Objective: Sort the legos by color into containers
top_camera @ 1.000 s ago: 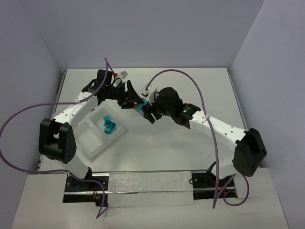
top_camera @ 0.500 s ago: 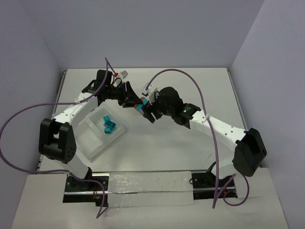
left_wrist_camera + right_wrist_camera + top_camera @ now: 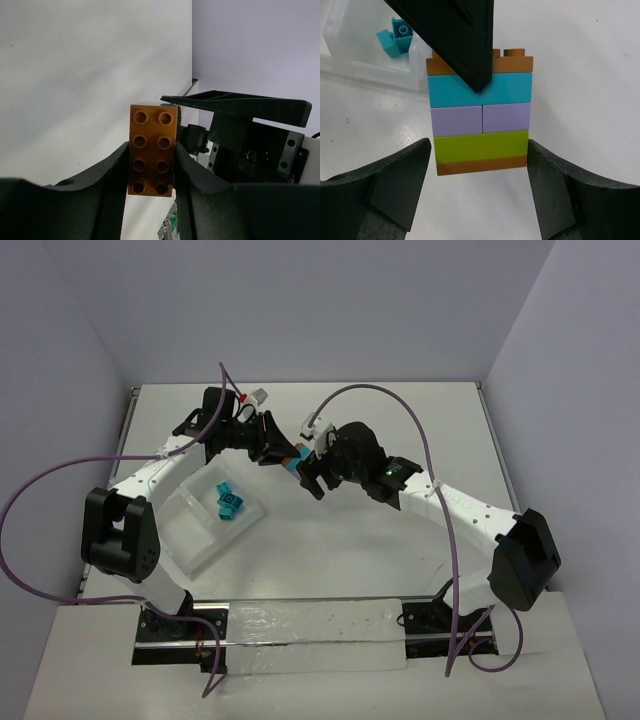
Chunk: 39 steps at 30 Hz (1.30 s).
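One lego stack (image 3: 480, 115): left hand (image 3: 151, 155) clamps, right hand (image 3: 478, 150) straddles, untouching.

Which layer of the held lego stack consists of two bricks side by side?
The purple layer, between the teal brick and the lime green brick; a vertical seam splits it.

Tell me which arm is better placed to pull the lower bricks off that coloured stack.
Right: the right pincer, open, flanks the stack at its lime-and-orange end. The left pincer is shut on the top orange brick, likely anchoring it.
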Available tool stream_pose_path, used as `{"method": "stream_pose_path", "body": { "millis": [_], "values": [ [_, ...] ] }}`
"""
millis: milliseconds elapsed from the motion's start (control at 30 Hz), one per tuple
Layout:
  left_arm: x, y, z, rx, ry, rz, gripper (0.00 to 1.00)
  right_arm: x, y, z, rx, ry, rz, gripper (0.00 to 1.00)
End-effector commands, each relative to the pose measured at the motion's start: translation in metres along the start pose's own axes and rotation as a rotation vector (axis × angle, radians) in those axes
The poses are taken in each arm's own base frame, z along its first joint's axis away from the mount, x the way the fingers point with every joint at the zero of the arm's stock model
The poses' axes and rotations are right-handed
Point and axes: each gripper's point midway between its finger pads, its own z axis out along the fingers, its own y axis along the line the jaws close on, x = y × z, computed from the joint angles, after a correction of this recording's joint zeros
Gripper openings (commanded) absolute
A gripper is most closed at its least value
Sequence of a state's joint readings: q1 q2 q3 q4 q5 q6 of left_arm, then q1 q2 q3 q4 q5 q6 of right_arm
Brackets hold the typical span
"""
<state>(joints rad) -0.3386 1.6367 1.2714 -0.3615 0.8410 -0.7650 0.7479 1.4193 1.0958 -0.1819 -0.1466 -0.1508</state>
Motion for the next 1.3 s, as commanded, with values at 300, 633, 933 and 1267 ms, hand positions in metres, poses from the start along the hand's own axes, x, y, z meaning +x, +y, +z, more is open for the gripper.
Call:
{"method": "stream_pose_path", "body": {
  "millis": [300, 633, 933, 1267],
  "values": [
    [-0.017, -0.010, -0.014, 0.013, -0.100, 0.004, 0.00, -0.051, -0.021, -0.048, 0.107, -0.172, 0.037, 0.97],
    [-0.031, -0.011, -0.030, 0.041, -0.157, -0.003, 0.00, -0.015, -0.109, -0.056, 0.230, -0.182, 0.937, 0.90],
    [-0.032, -0.044, -0.041, 0.180, -0.159, -0.006, 0.00, -0.045, -0.054, -0.061, -0.266, -0.426, 1.007, 0.97],
    [-0.031, -0.071, -0.053, 0.307, -0.185, 0.011, 0.00, -0.074, -0.043, -0.065, -0.546, -0.541, 1.065, 0.99]
  ]
}}
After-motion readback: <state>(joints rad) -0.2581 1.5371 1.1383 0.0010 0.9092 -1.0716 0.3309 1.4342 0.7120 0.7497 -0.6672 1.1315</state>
